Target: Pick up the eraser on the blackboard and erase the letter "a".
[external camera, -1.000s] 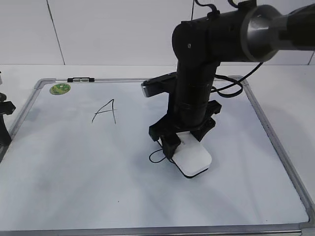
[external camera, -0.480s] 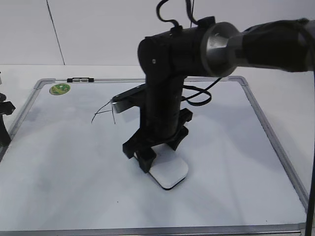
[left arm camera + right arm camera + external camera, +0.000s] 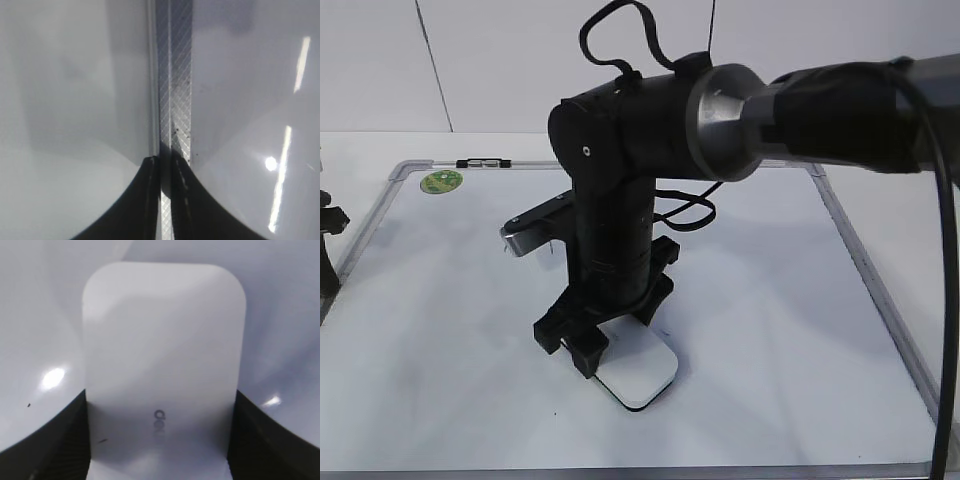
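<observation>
faint grey lettering on eraser (image 3: 162, 390) top, blurred, unreadable.

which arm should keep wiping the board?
Right. Its gripper already clamps the eraser flat on the blackboard mid-board. The left gripper sits shut over the board's frame at the far left edge, holding nothing.

I see the eraser (image 3: 638, 377) lying flat on the blackboard (image 3: 800, 330), toward its near edge and about mid-width, clamped from both sides by my right gripper (image 3: 605, 352). The sticker (image 3: 441, 181) sits at the far-left corner. My left gripper (image 3: 165, 200) is over the board's left frame rail
</observation>
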`<state>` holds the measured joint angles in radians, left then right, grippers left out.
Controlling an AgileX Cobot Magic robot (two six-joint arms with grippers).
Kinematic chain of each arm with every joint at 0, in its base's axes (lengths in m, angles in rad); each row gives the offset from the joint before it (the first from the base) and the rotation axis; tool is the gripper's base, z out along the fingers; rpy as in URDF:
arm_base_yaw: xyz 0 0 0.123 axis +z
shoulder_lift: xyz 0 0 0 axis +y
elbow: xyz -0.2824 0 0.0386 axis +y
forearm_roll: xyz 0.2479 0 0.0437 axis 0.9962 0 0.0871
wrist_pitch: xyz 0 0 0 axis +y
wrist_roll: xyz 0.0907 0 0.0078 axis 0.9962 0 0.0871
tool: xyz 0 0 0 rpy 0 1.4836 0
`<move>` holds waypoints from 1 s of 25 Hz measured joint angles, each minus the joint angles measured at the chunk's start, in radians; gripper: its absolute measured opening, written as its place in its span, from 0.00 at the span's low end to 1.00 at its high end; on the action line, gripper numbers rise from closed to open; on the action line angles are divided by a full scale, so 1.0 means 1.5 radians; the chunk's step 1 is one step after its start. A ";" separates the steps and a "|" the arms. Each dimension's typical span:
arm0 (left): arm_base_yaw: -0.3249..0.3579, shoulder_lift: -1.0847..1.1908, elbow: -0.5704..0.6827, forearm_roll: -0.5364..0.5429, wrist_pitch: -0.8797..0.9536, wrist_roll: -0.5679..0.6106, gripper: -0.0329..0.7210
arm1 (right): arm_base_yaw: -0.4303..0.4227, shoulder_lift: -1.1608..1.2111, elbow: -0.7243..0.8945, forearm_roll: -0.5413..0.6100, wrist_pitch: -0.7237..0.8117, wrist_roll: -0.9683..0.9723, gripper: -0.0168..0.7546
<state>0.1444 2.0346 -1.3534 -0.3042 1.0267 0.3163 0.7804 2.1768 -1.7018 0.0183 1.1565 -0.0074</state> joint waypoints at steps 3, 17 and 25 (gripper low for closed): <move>0.000 0.000 0.000 0.000 0.000 0.000 0.07 | -0.022 0.000 0.000 0.004 0.000 0.009 0.71; 0.000 0.000 0.000 0.005 0.000 -0.006 0.07 | -0.101 0.002 -0.013 -0.038 0.020 0.026 0.71; 0.000 0.000 0.000 0.007 0.000 -0.008 0.07 | -0.021 0.004 -0.013 0.011 0.020 -0.004 0.71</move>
<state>0.1444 2.0346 -1.3534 -0.2939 1.0271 0.3045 0.7493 2.1826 -1.7219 0.0347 1.1871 -0.0128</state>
